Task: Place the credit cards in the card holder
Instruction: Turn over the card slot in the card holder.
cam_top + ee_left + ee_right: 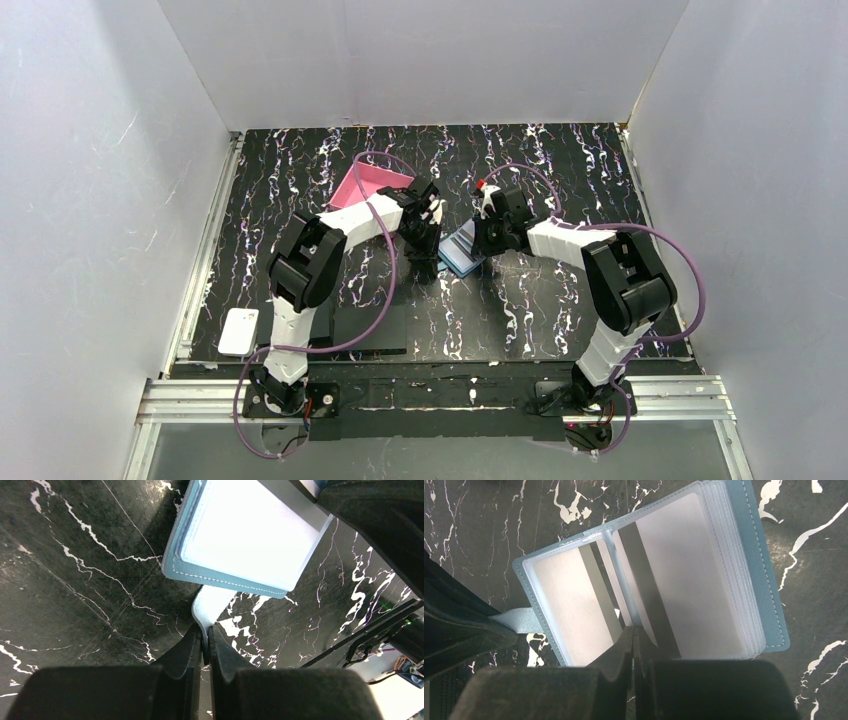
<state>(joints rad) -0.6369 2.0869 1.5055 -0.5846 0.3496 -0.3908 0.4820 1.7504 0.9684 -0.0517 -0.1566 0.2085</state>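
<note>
— Where is the card holder [769, 580]?
— Open in the middle of the table [560, 160]. It is a blue stitched case with clear sleeves, and credit cards [569, 610] with dark stripes show inside them.
— And the arms?
— The left gripper [206, 635] pinches the case's pale tab [210, 607], jaws tight on it. The right gripper [636, 635] has its jaws pressed together at the lower edge of the middle sleeve. Whether they nip card or sleeve cannot be told.
— Anything else?
— A white card [238, 331] lies near the left arm's base, and a pink tray [365, 185] lies beyond that arm.
</note>
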